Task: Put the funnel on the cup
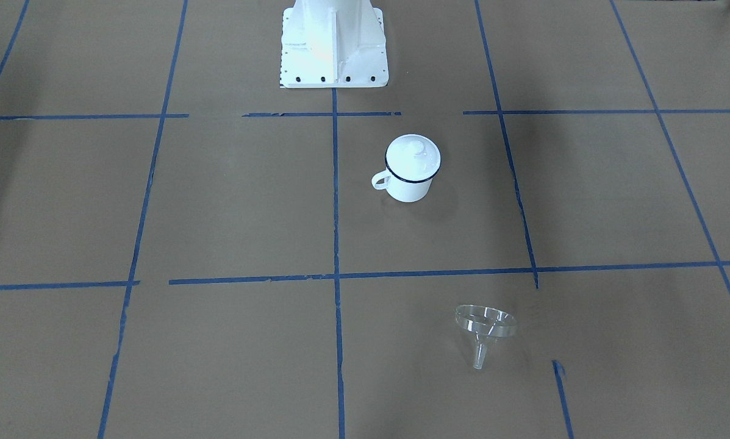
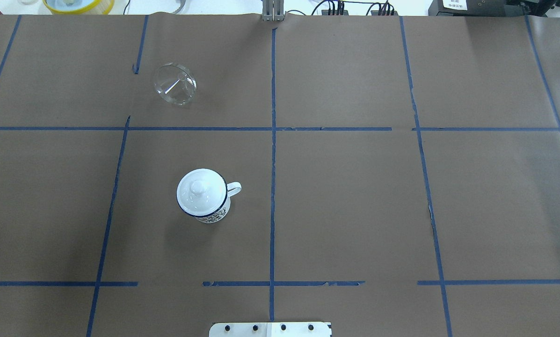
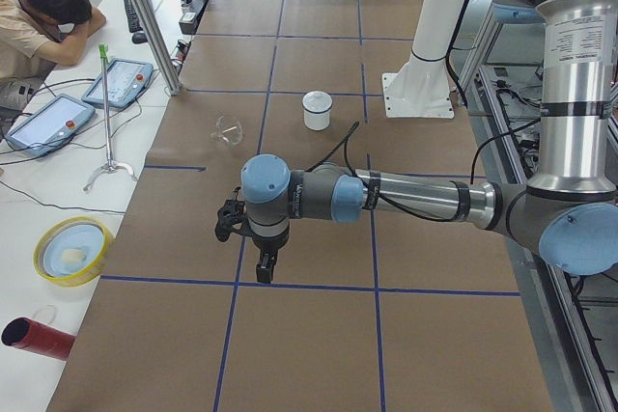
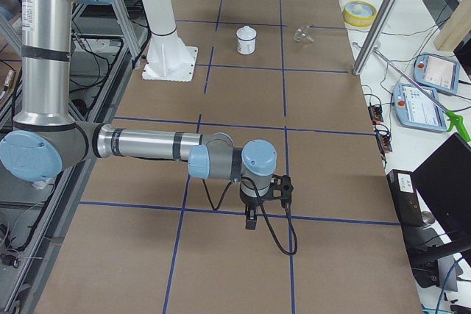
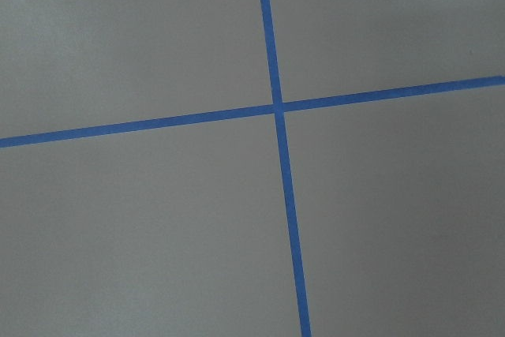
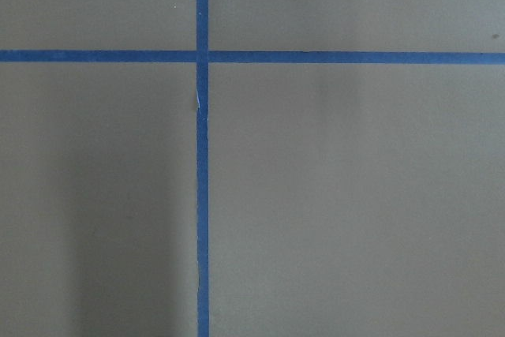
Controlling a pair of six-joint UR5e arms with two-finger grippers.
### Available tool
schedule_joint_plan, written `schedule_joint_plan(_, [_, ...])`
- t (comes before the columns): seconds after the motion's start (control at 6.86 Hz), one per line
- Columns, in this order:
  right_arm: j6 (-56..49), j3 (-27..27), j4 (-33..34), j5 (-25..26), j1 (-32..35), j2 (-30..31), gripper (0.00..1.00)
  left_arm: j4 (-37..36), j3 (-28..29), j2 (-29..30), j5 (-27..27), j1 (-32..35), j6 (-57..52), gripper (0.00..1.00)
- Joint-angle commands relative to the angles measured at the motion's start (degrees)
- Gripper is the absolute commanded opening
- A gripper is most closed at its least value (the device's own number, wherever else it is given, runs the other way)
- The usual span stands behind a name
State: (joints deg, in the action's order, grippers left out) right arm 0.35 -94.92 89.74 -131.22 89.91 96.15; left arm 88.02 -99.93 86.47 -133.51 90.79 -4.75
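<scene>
The cup (image 1: 408, 189), a white enamel mug with a dark blue rim, stands upright near the robot's base; a white domed lid (image 1: 413, 155) sits on it. It also shows in the overhead view (image 2: 213, 216), handle to the right. The clear funnel (image 1: 485, 326) lies tilted on the brown paper, far from the base, and shows overhead (image 2: 175, 84). My left gripper (image 3: 265, 265) hangs high over the table end, far from both. My right gripper (image 4: 252, 220) hangs over the opposite end. I cannot tell whether either is open or shut.
The robot's white base plate (image 1: 333, 49) is at the table's edge. Blue tape lines grid the brown paper. A yellow bowl (image 3: 70, 250), a red cylinder (image 3: 39, 338), teach pendants (image 3: 124, 82) and an operator (image 3: 39, 16) are beside the table.
</scene>
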Motion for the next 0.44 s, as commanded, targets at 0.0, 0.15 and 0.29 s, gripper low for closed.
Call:
schedule_joint_plan(0.0, [0.00,0.00,0.00,0.00,0.00,0.00,1.00,-0.13,-0.01,0.01,0.09,0.00,0.00,1.00])
schedule_joint_plan(0.15, [0.00,0.00,0.00,0.00,0.00,0.00,1.00,0.04,-0.01,0.27,0.00,0.00,0.00,1.00])
schedule_joint_plan(0.29, [0.00,0.00,0.00,0.00,0.00,0.00,1.00,0.04,-0.09,0.71,0.09,-0.18,0.00,1.00])
